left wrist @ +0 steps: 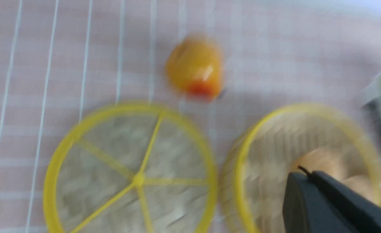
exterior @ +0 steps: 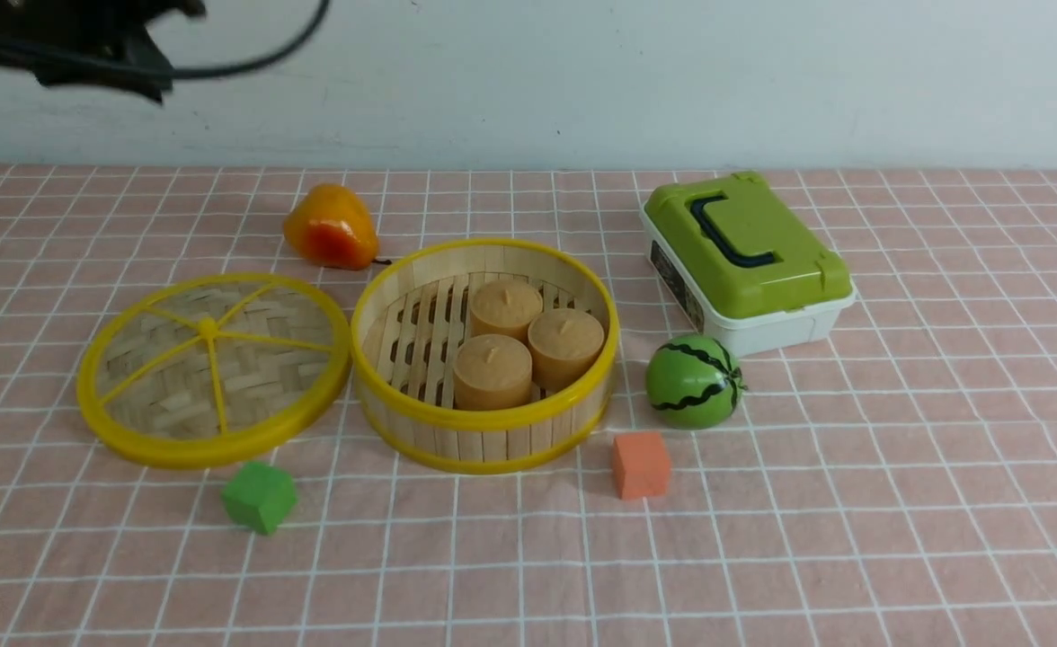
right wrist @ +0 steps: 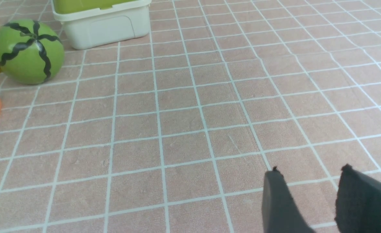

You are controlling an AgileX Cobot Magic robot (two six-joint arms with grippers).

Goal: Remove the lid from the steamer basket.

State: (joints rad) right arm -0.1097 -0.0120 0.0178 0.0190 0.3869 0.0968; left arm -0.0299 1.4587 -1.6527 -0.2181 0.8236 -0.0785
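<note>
Nearest the robot, the right claw (right wrist: 310,171) hangs over the bare pink checked tabletop (exterior: 852,521), its two dark fingers apart and holding nothing. Farther out, the round flat woven-bamboo lid with yellow rim and spokes (exterior: 214,368) lies flat on the cloth. It sits just left of the round slatted bamboo steamer basket with yellow rims (exterior: 492,440), their rims touching or nearly so. The basket stands open, with three tan cylinders (exterior: 492,370) on its floor. High over the far left, the left claw (left wrist: 304,176) is closed on nothing, and its view is blurred. The lid is off, so the task looks done. What remains, I judge, is only to carry that arm clear without brushing lid or basket.
</note>
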